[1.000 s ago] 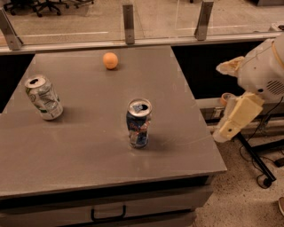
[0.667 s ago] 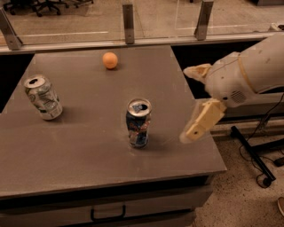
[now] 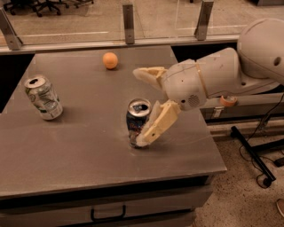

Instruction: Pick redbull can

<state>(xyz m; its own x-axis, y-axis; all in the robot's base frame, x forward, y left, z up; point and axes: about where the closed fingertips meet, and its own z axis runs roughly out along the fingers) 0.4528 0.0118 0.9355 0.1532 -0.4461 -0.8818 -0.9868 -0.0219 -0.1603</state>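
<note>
A grey table [image 3: 88, 150] with a dark-handled drawer [image 3: 106, 215] in its front stands on a speckled floor [image 3: 248, 204], where a black wheeled stand leg [image 3: 250, 153] and cables lie at the right. Behind it runs a glass partition on metal posts [image 3: 128, 17], with office-chair bases [image 3: 40, 5] beyond. The hand [image 3: 140, 106] hangs over the table's right half.

The gripper [image 3: 138, 106] has swung in from beyond the right edge of the bench [image 3: 80, 150] and now reaches the redbull can [image 3: 134, 122], jaws spread, one finger crossing its front.
</note>
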